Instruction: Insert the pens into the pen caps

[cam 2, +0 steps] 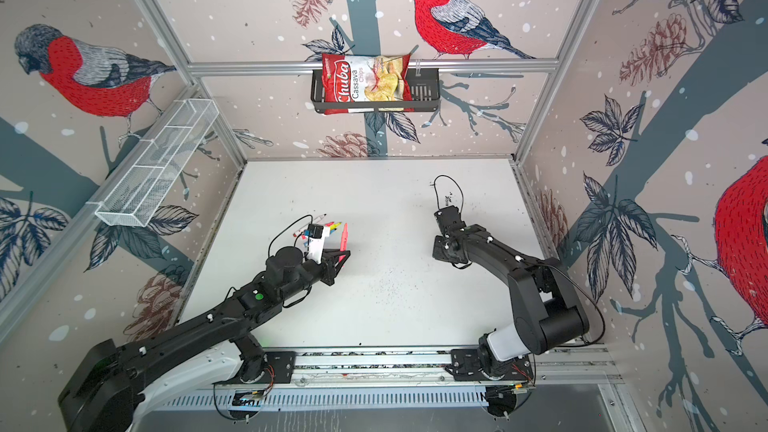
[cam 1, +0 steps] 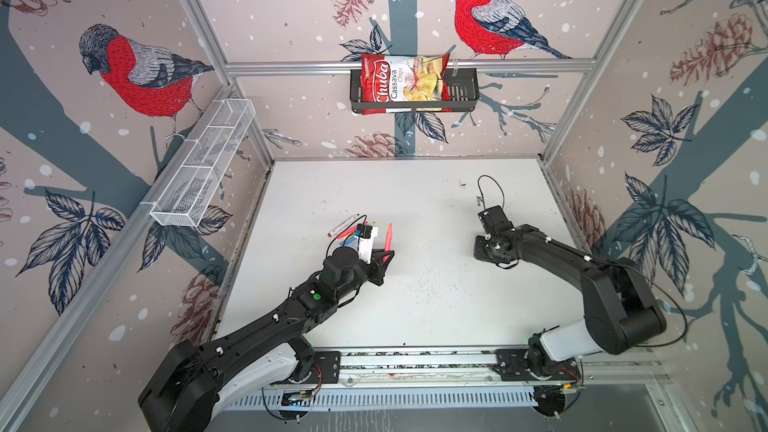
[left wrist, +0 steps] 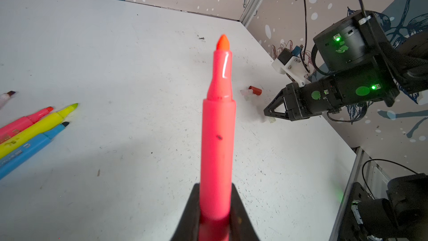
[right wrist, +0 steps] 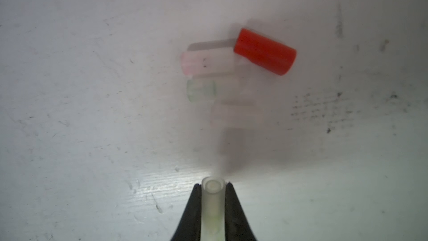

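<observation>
The left gripper [left wrist: 215, 185] clamps a slim pink plastic marker [left wrist: 217, 124] by its barrel, its uncapped tip pointing away from the jaws. The right gripper [right wrist: 213, 185] pinches a short translucent whitish cap [right wrist: 212, 205]; a solid red cap [right wrist: 265, 51] lies just beyond it.

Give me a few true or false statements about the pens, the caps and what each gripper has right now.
The left gripper holds a pink pen. True.
The right gripper is empty. False: it is shut on a clear cap.
The red cap lies on the table. True.
The yellow pen has its cap on. False: its tip is bare.
The chips bag lies on the table. False: it sits in the black basket on the back wall.
</observation>
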Robot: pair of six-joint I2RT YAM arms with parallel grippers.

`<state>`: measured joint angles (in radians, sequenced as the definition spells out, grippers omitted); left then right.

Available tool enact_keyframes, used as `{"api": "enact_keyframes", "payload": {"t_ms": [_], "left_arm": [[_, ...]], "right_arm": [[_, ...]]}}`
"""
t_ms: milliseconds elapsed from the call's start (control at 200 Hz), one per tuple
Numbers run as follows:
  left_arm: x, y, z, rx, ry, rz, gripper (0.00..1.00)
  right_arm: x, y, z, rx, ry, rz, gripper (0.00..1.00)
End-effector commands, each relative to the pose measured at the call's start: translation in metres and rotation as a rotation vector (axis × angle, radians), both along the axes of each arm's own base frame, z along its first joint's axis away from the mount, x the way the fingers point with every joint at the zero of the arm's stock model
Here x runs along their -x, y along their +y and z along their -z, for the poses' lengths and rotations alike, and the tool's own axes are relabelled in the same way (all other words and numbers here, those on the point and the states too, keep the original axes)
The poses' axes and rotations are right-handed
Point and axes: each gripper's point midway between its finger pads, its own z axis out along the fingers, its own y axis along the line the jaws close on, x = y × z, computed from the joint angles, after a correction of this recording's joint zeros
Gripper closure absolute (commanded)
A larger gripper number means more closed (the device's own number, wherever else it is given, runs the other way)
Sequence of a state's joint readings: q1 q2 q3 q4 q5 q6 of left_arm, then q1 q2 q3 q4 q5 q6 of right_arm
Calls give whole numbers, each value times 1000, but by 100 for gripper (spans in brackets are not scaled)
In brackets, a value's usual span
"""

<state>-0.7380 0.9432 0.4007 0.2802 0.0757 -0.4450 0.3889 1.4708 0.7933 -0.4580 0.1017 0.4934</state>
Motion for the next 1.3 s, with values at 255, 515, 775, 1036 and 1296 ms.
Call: {"api": "enact_keyframes", "payload": {"t_ms": [255, 515, 775, 1036, 1296], "left_arm": [[-1, 0, -10, 22, -37, -1, 100], [2, 7, -9, 20, -41, -20, 100], [1, 7, -12, 22, -47, -20, 100], [2, 10, -17, 22, -55, -30, 100], [5, 22, -16, 10, -60, -66, 100]], "right_arm": [[3, -28, 18, 44, 34, 93, 81], [-6, -29, 15, 48, 12, 119, 67], [-32, -25, -27, 58, -80, 113, 48], [-74, -2, -37, -18, -88, 32, 39], [-97, 9, -24, -26, -47, -10, 40]]}}
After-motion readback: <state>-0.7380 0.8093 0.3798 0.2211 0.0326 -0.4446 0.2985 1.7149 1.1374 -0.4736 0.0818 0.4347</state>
